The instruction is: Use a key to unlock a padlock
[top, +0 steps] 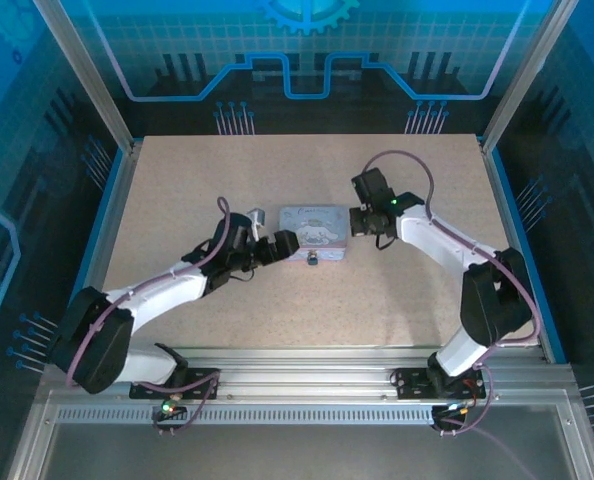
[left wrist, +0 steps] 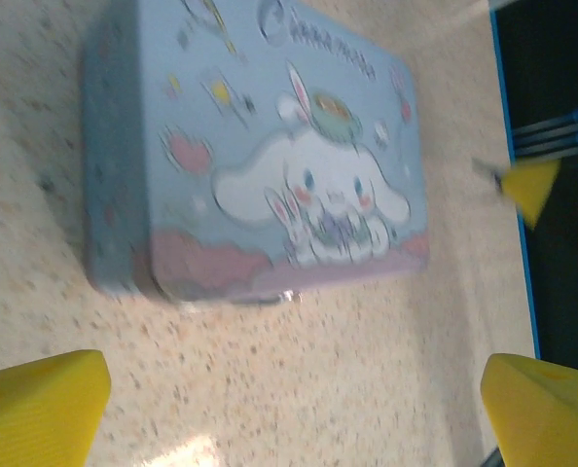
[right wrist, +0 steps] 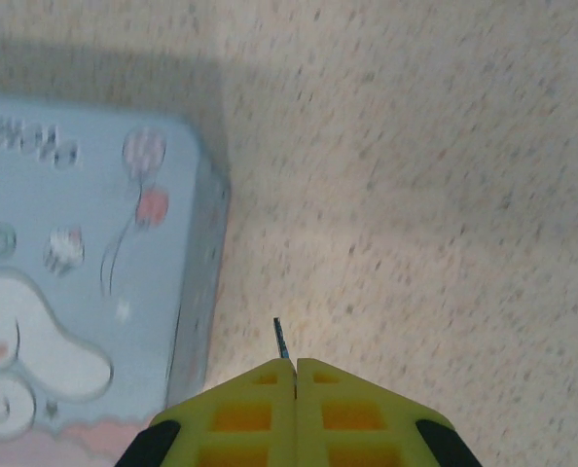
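Yellow fingers [right wrist: 270, 377] of the right gripper [right wrist: 295, 365] sit closest in the right wrist view. They are pressed together and clenched on the key [right wrist: 280, 339], a thin sliver poking out past the tips. The key hangs over bare counter [right wrist: 415, 195], just beside the right end of the tin box [right wrist: 75, 272].

In the left wrist view the left gripper [left wrist: 289, 418] is released, its tips wide apart at the bottom corners. The box's cartoon lid lies ahead of it, blurred.

The top view adds the padlock [top: 312, 258], a small dark lump touching the box's near edge at about its middle. The left arm [top: 167, 290] lies low, stretched diagonally from its base to the box's left end. The right arm [top: 457, 260] bends at a raised elbow, with the forearm reaching left to the box's right end. The two grippers face each other across the box.
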